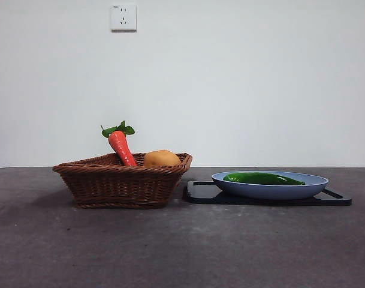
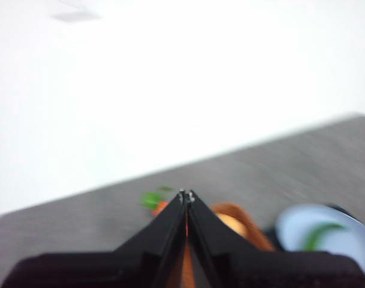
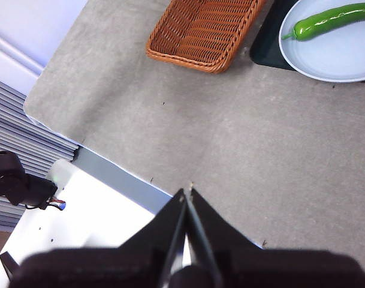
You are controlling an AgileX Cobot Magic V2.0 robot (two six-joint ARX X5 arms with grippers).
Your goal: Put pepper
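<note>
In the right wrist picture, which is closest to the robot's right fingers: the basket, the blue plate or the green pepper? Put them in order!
Measured from the right gripper, whose fingers are shut:
1. Basket: nearest, its woven corner reaches closest.
2. Blue plate: beside the basket, on a black tray, slightly farther.
3. Pepper: farthest, lying along the plate's far part.

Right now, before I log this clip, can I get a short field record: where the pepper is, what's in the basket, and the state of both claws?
pepper: green pepper lying flat in the blue plate
plate: on a black tray, beside the wicker basket
basket contents: carrot leaning upright, plus a rounded orange-tan item
left claw: shut, empty, raised, looking toward the basket
right claw: shut, empty, near the table edge, away from the plate
arms in front view: none visible
</note>
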